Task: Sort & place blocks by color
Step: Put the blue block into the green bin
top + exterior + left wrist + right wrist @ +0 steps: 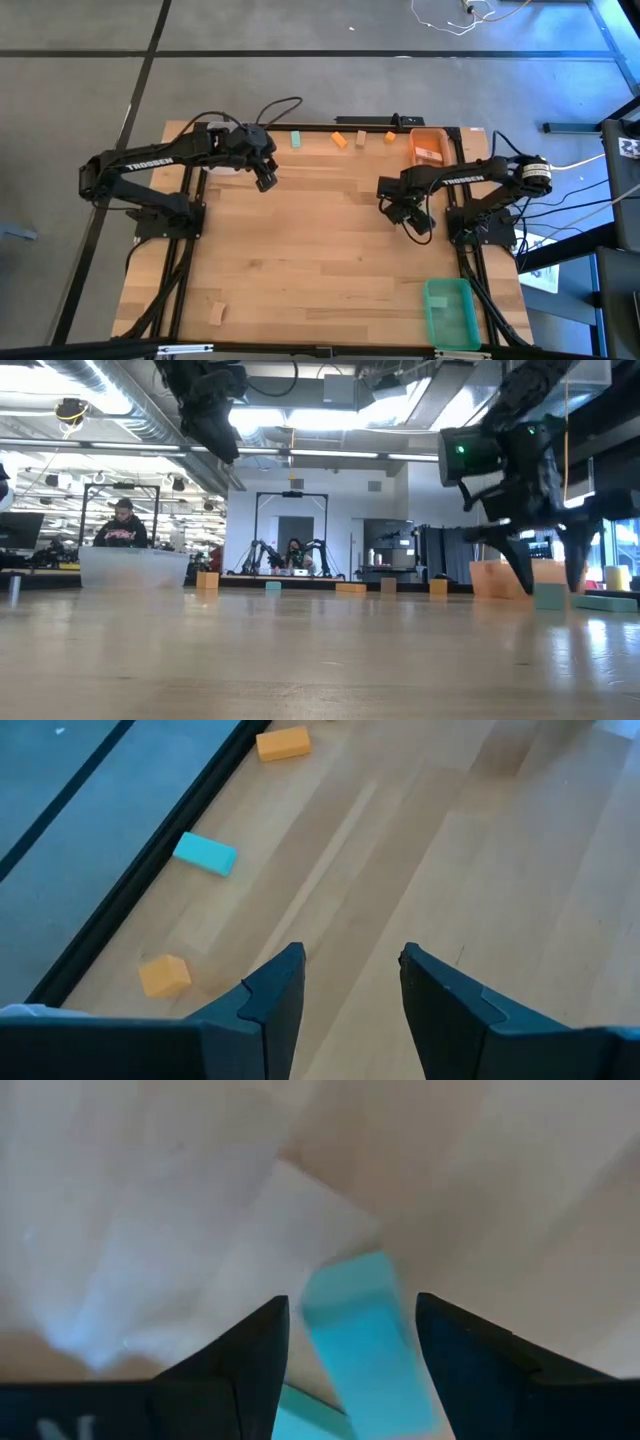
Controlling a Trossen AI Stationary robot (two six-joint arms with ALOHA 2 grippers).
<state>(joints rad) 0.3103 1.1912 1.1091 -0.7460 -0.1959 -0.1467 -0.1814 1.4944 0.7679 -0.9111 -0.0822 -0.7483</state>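
My right gripper [350, 1350] points down, low over the table's right half [402, 208], and is open. A teal block [362, 1342] lies on the wood between its two fingers with a gap on each side; the low view shows this block [549, 596] flat on the table. My left gripper [350, 985] hangs open and high above the far left [265, 180]. Ahead of it, along the far edge, lie an orange cube [164, 975], a teal block [205, 853] and an orange block [283, 742]. Farther right on that edge lie a wooden block [361, 138] and a small orange one [390, 136].
An orange bin [428, 147] stands at the far right corner and a green bin [450, 310] at the near right corner. A clear bin [135, 568] shows far left in the low view. A wooden block [215, 312] lies near the front left.
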